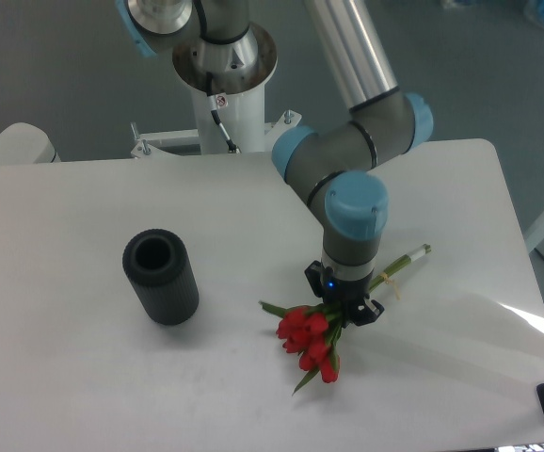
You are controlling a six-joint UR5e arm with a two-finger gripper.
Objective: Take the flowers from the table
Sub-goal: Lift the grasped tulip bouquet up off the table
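Dull grey-blue floor (pixel 56 75) behind; bright glare patch at right; pale furniture edge (pixel 18 141) far left, perhaps second table.

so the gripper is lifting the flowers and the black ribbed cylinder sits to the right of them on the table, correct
Not quite. The gripper is lifting the flowers, but the black ribbed cylinder sits to their left on the table, as the fixed camera view shows.

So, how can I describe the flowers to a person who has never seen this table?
Look at the white table, then at the arm's gripper near its front right part. The flowers are held in its fingers: a small bunch of red buds with green stems running up to the right. The only other thing nearby is a black cylinder to the left, with no colour.
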